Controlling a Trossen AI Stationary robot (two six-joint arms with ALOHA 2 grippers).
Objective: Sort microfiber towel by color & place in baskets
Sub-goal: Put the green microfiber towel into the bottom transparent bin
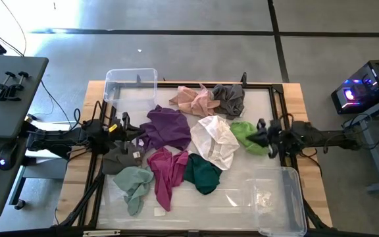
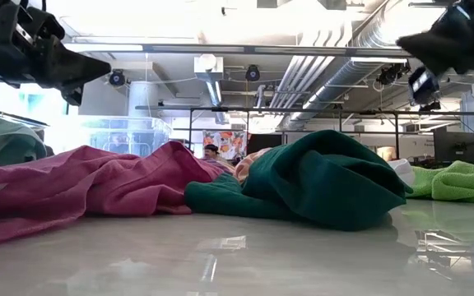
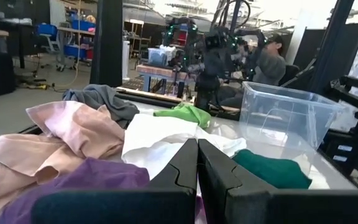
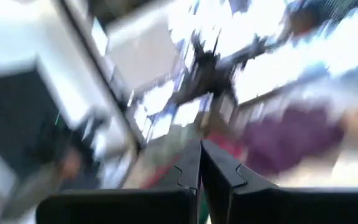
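Note:
Several microfiber towels lie in a loose heap mid-table: purple [image 1: 166, 126], peach [image 1: 191, 99], grey [image 1: 229, 99], white [image 1: 216, 141], light green [image 1: 244, 133], dark green [image 1: 202, 174], magenta [image 1: 166, 172], sage [image 1: 135, 185] and dark grey [image 1: 119, 159]. The small basket [image 1: 130, 84] stands at the far left corner. The larger basket [image 1: 276, 197] stands at the near right. My left gripper [image 1: 129, 129] is shut and hangs above the purple towel's left edge. My right gripper [image 1: 255, 135] is shut, raised beside the light green towel.
A dark metal frame [image 1: 278, 99] runs around the table top. The glossy strip [image 2: 245, 255] in front of the towels is bare. Beyond the table, a person [image 3: 272, 57] sits behind my right arm [image 3: 213, 59]. The right wrist view is smeared by motion.

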